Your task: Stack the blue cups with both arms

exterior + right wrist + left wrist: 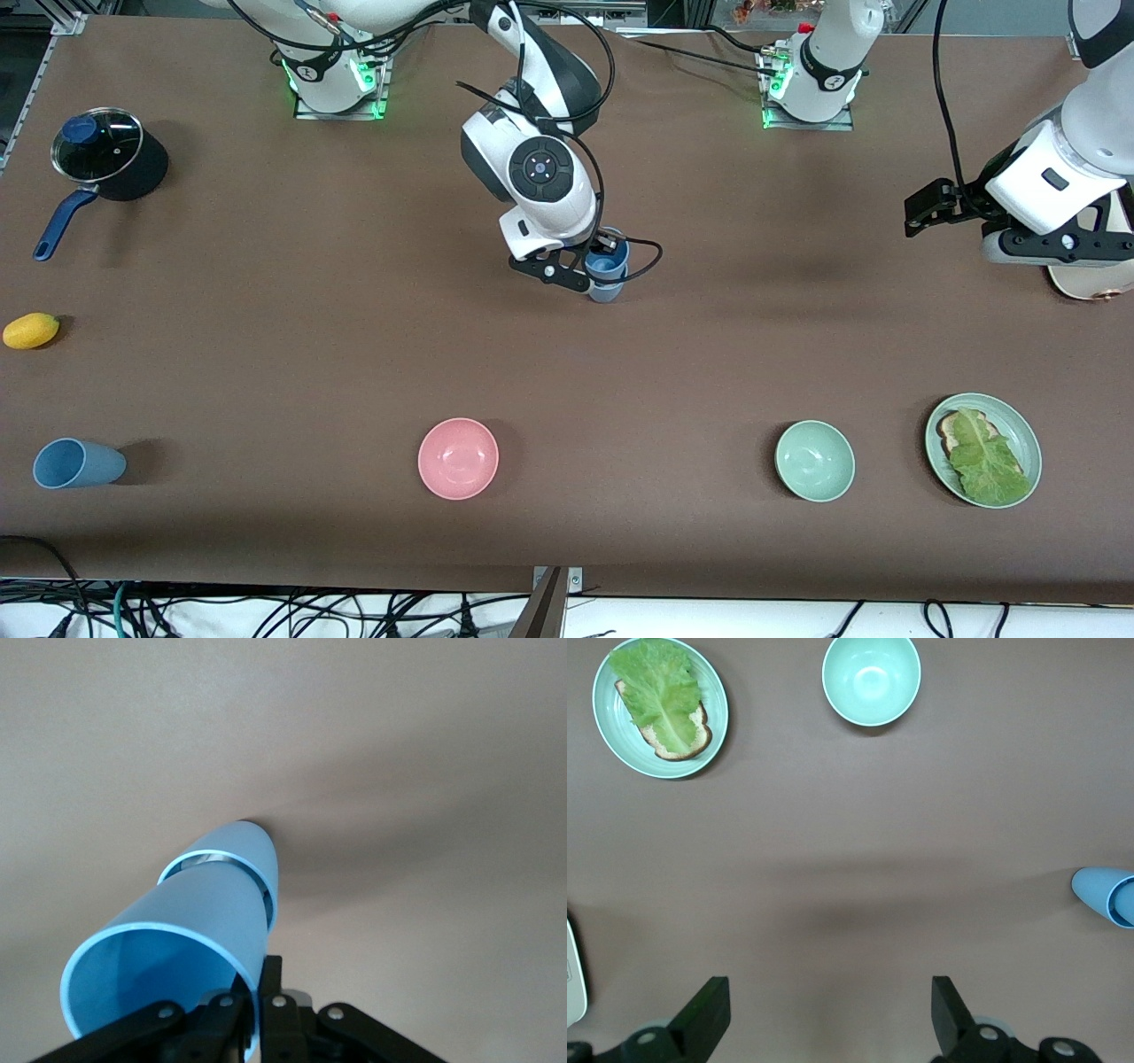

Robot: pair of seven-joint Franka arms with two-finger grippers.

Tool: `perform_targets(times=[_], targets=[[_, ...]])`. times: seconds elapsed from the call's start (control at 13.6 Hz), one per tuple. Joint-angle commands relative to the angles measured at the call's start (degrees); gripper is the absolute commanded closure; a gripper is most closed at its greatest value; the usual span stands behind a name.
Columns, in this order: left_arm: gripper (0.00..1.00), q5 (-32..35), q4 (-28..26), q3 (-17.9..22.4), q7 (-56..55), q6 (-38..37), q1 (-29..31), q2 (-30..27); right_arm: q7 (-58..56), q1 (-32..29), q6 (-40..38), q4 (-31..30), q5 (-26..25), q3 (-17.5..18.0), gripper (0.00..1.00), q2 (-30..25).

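Observation:
In the middle of the table a sky blue cup (606,258) sits nested in a second blue cup (605,291) that stands upright. My right gripper (592,268) is shut on the upper cup's rim. The right wrist view shows the right gripper (258,981) pinching the wall of the upper cup (177,930), with the lower cup (252,846) around its base. A third, slate blue cup (78,463) lies on its side near the front edge at the right arm's end. My left gripper (923,211) (830,1008) hangs open and empty over the left arm's end, where that arm waits.
Along the front stand a pink bowl (458,458), a pale green bowl (814,461) and a green plate (1031,441) with toast and lettuce. A lidded black pot (97,155) and a yellow fruit (31,330) lie at the right arm's end. A pale board (1090,285) lies under the left arm.

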Motion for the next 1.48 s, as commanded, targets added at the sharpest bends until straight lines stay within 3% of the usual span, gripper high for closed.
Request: perform_targets(times=[0.0, 0.07, 0.15, 0.3, 0.59, 0.74, 1.03, 1.18, 1.4], targets=[[0.00, -1.1, -0.3, 0.1, -0.1, -0.3, 0.2, -0.9, -0.8, -0.3, -0.2, -0.7, -0.2, -0.4, 0.58, -1.8], [0.00, -1.1, -0.3, 0.2, -0.1, -0.3, 0.2, -0.8, -0.6, -0.8, -0.3, -0.6, -0.2, -0.4, 0.14, -2.4], [0.00, -1.1, -0.3, 0.2, -0.1, -0.3, 0.2, -0.9, -0.6, -1.2, -0.6, -0.8, -0.3, -0.4, 0.00, -3.0], [0.00, -1.1, -0.3, 0.2, -0.1, -0.3, 0.2, -0.8, -1.6, -3.2, -2.0, -2.3, -0.4, -0.4, 0.00, -6.0], [0.00, -1.1, -0.3, 0.4, -0.1, -0.4, 0.2, -0.8, -18.8, -15.5, -5.8, -16.4, -0.2, -0.4, 0.00, -22.6], [0.00, -1.1, -0.3, 0.4, -0.1, -0.6, 0.2, -0.8, -29.2, -23.2, -13.3, -16.9, -0.1, -0.4, 0.00, -26.8], [0.00, -1.1, -0.3, 0.4, -0.1, -0.7, 0.2, -0.8, -44.1, -33.4, -20.7, -17.1, -1.6, -0.6, 0.00, -33.6], [0.00, -1.2, -0.3, 0.4, -0.1, -0.7, 0.2, -0.8, -50.3, -34.2, -23.0, -17.0, -4.1, -3.9, 0.00, -35.9], [0.00, -1.1, -0.3, 0.4, -0.1, -0.7, 0.2, -0.8, -52.5, -34.2, -23.2, -16.1, -6.7, -5.7, 0.00, -35.8]])
